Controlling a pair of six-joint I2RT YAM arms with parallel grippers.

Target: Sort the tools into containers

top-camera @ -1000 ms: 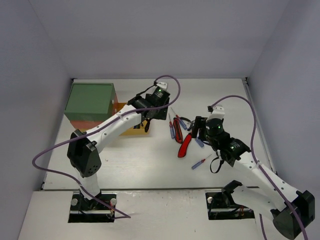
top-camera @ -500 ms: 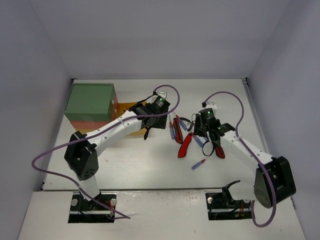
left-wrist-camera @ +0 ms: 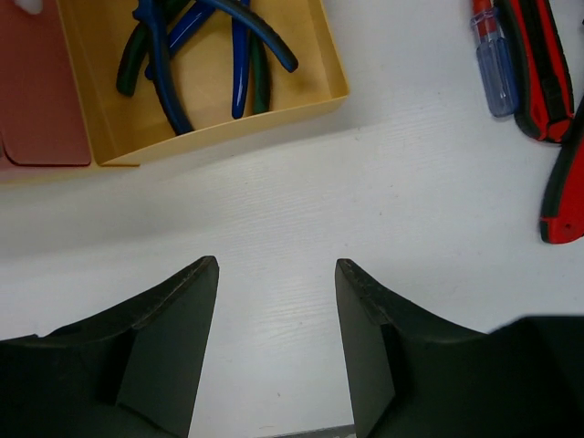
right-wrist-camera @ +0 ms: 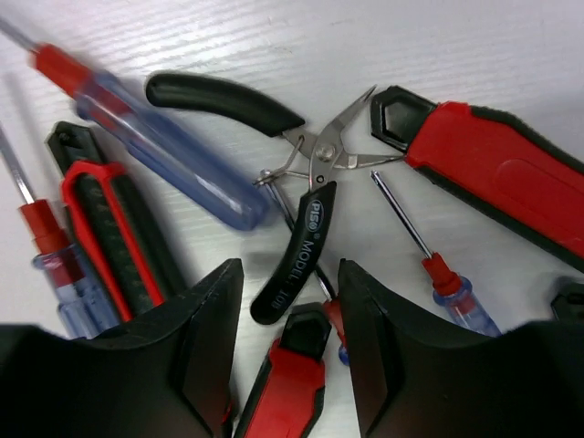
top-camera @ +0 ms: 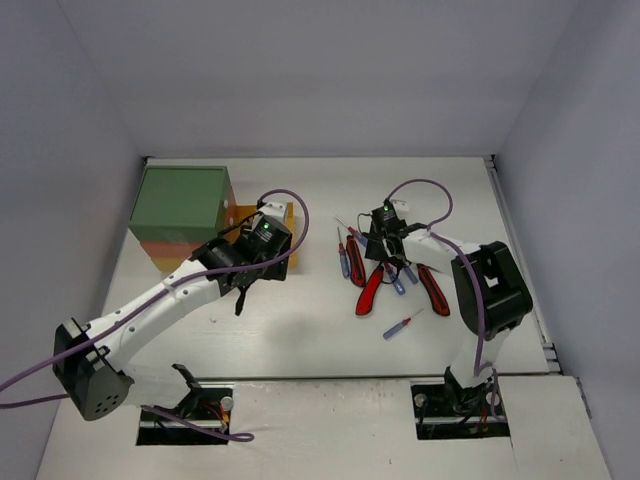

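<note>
Across the desk (top-camera: 300, 330), the cabinet (top-camera: 180, 200) has its yellow drawer (left-wrist-camera: 219, 120) pulled out, blue and green pliers (left-wrist-camera: 239, 64) lying inside. The left fingers (left-wrist-camera: 205, 278) hang just before it, partly open and empty. The right fingers (right-wrist-camera: 224, 292), now closing and empty, straddle the black-handled pliers (right-wrist-camera: 301, 228) in the heap. Crowding utility knives (right-wrist-camera: 493, 173) and screwdrivers (right-wrist-camera: 173, 151) could get pinched along or block a closing finger.

So the left gripper (left-wrist-camera: 276, 265) has moved left to the yellow drawer (left-wrist-camera: 228, 128), which now sits ahead of its spread fingers, with bare table (left-wrist-camera: 274, 210) under them. The right gripper (right-wrist-camera: 290, 266) has come down, and the black-handled pliers (right-wrist-camera: 301, 233) now lie in the gap between its parted fingers.
</note>
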